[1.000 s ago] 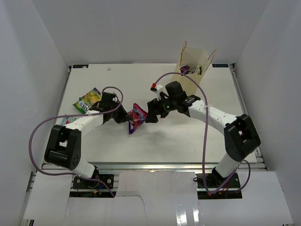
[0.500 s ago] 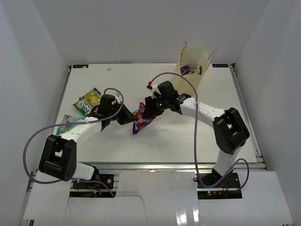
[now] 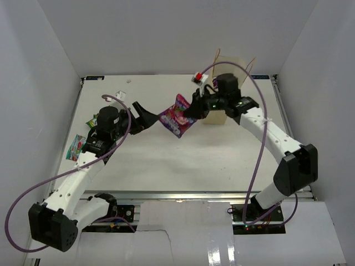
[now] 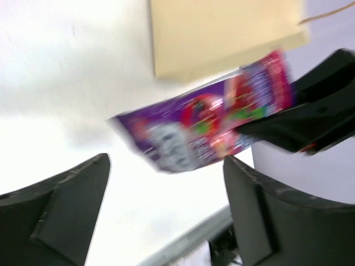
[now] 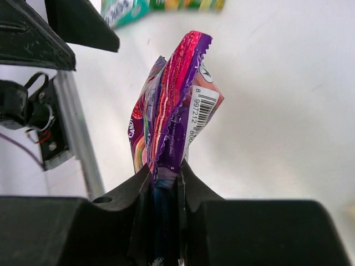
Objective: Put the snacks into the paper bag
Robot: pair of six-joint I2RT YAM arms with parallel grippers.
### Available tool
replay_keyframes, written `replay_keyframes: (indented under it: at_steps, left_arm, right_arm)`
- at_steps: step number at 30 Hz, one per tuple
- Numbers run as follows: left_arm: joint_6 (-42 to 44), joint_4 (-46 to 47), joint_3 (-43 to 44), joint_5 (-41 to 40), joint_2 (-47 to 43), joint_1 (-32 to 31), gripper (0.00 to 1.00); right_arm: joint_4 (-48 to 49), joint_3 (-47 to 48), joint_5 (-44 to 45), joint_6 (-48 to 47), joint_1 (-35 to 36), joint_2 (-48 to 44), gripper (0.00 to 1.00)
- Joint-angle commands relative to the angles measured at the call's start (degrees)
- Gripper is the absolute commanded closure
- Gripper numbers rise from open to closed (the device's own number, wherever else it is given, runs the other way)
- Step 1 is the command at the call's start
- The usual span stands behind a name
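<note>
Left edge of the top view: teal packet [image 3: 76, 146] lying flat on the table [image 3: 222, 160], still to go. My left gripper [image 3: 144, 113] has its fingers wide apart, nothing between them. Just right of it, in mid-air, is the candy bag [image 3: 177, 115], pinched by one edge in my right gripper [image 3: 195, 109], which is clamped on it. Upper right: paper bag [image 3: 213, 117], upright, close behind. Risk — thin edge grip; the floppy packet could slip, or snag the rim and tip the bag.

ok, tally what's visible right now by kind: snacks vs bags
Snack packets: at least 4 (pink-purple packet in the right gripper, teal-white packet, green-yellow packet partly hidden, purple packet inside the paper bag)
Paper bag: 1
Total: at least 5
</note>
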Motion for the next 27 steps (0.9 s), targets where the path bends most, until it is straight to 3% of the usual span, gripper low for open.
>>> replay_keyframes:
  at_steps: [1, 7, 11, 14, 18, 23, 27]
  left_arm:
    - [5.68, -1.17, 3.03, -8.34, -5.63, 0.3, 0.05]
    - [8.76, -5.29, 2.15, -14.59, -9.69, 0.39, 0.02]
    - [8.76, -5.48, 1.54, -16.09, -10.3, 0.39, 0.02]
    - [9.11, -6.18, 2.06, -18.53, -9.95, 0.39, 0.02]
    - [8.41, -9.94, 4.43, -24.07, -7.5, 0.48, 0.02]
    - [7.36, -13.47, 6.72, -25.32, -3.45, 1.18, 0.02]
    - [6.13, -14.7, 7.07, -23.48, -0.55, 3.29, 0.02]
  right_arm:
    - [0.55, 8.97, -5.82, -10.32, -6.32, -8.93, 0.92]
    - [1.24, 26.36, 6.46, -12.62, -15.3, -11.68, 0.92]
    - [6.94, 29.37, 21.3, -9.89, -20.4, -11.94, 0.92]
    - [10.9, 28.59, 31.49, -9.72, -21.64, -11.33, 0.92]
    - [11.8, 23.78, 36.36, -11.38, -21.9, -9.14, 0.92]
    - [12.5, 15.76, 39.61, -12.96, -21.9, -7.81, 0.92]
    - [11.01, 11.55, 34.8, -13.67, -21.82, -6.93, 0.7]
